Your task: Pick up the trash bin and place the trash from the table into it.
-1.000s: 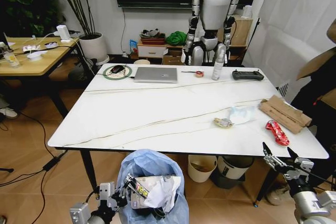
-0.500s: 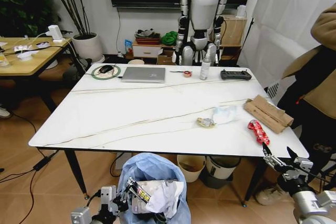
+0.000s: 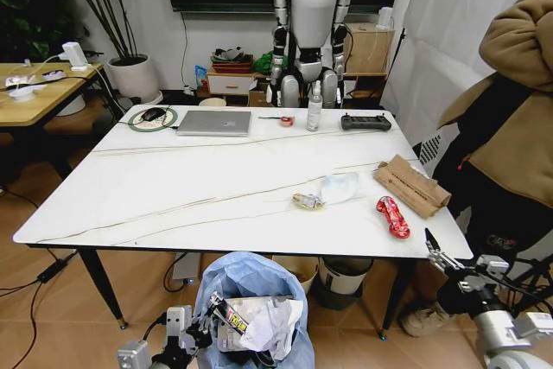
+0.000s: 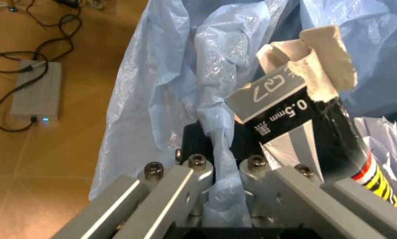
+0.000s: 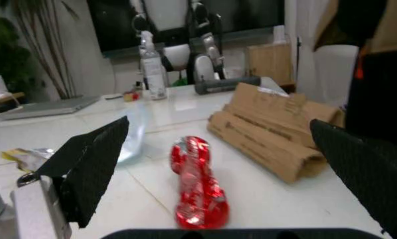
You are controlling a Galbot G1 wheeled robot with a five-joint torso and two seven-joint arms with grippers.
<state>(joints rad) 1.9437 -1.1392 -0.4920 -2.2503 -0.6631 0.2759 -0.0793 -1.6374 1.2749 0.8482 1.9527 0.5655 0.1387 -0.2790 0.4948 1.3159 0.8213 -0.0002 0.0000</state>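
Four pieces of trash lie near the table (image 3: 173, 187)'s right edge. Below it, the trash bin (image 3: 251, 278) hangs clamped in the left gripper (image 4: 222, 172); the bag could slip. Right gripper (image 3: 442, 258) spread, beside the red wrapper (image 5: 197, 183).

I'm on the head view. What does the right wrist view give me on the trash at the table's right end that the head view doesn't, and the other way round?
Right wrist view alone: a low close look between the open right gripper's fingers, with the red wrapper nearest and the cardboard piece just behind it.

Head view alone: the whole table, the trash bin held low by the left gripper, and the right gripper at the table's front right corner.

Both: red wrapper, cardboard piece, clear plastic pack, laptop.
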